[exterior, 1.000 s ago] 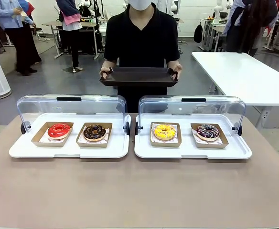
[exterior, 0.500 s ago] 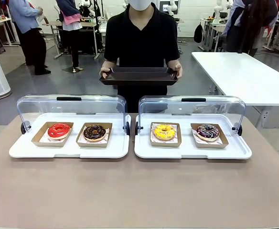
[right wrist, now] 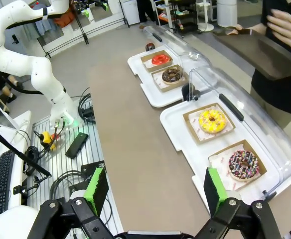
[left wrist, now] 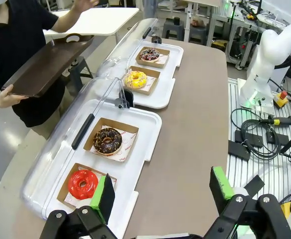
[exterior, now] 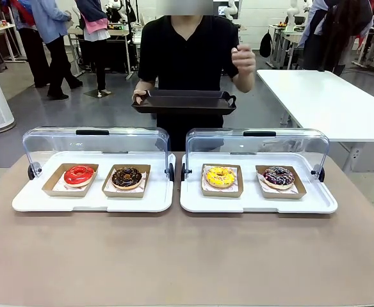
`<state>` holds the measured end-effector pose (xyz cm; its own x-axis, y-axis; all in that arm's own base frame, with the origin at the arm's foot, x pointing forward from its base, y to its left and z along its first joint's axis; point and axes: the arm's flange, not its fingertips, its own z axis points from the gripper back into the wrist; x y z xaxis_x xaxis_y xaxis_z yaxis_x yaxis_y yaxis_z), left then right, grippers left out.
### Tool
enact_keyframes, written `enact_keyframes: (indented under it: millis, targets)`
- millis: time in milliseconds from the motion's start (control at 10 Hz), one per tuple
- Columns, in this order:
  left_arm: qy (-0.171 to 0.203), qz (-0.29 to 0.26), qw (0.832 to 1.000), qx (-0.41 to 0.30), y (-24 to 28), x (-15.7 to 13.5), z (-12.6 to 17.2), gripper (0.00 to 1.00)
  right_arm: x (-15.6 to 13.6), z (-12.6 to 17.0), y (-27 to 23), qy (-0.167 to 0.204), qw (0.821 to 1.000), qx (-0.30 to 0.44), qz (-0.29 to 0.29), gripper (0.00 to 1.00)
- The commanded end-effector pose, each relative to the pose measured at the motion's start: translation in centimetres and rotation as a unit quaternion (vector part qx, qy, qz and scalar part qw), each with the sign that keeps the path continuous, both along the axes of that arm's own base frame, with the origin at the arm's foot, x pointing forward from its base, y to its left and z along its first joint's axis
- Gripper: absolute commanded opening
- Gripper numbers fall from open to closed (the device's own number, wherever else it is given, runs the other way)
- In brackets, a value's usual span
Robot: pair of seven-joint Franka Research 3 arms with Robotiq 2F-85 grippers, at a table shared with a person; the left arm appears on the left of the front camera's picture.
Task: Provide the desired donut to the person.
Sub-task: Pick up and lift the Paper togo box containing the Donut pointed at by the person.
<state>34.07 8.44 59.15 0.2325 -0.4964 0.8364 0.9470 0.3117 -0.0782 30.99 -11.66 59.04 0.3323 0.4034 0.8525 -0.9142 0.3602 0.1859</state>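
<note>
- Judged to be the opening step: waiting on the choice of the person (exterior: pixel 187 57) at 12 o'clock across the table (exterior: pixel 187 256).
- Holding a dark brown tray (exterior: pixel 184 102) level with one hand; free hand (exterior: pixel 241 61) lifted at chest height, loosely curled. Cannot tell which donut it means.
- Left gripper (left wrist: pixel 161 185): fingers released, spread wide, grasping nothing, hovering near the red donut's end of the table.
- Right gripper (right wrist: pixel 154 181): likewise spread, empty, above the table's near edge.
- Next move, as a guess: reading the pick, then reaching under an open lid to grip that donut's card tray by its rim without crushing the icing.
- Count of donuts: four, in a row from 10 to 2 o'clock: red donut (exterior: pixel 79 174), chocolate donut (exterior: pixel 127 177), yellow donut (exterior: pixel 219 176), dark sprinkled donut (exterior: pixel 278 176).
- Four card trays, one under each.
- Two white serving trays, left (exterior: pixel 91 201) and right (exterior: pixel 257 203), two donuts apiece.
- Two clear lids (exterior: pixel 94 137), swung back toward 12 o'clock.
</note>
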Motion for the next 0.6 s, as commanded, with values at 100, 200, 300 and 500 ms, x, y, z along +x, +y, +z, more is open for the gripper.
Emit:
enact_keyframes:
  millis: [100,200,300,500]
  targets:
    - [0.005,-0.005,1.0,-0.003,0.15,0.06,0.2,1.0,0.18,0.04,0.08,-0.004,1.0,0.01,0.005,1.0]
    - [0.005,-0.005,1.0,-0.003,0.15,0.06,0.2,1.0,0.18,0.04,0.08,-0.004,1.0,0.01,0.005,1.0]
    - [0.005,-0.005,1.0,-0.003,0.15,0.06,0.2,1.0,0.18,0.04,0.08,-0.004,1.0,0.01,0.005,1.0]
    - [0.005,-0.005,1.0,-0.003,0.15,0.06,0.2,1.0,0.18,0.04,0.08,-0.004,1.0,0.01,0.005,1.0]
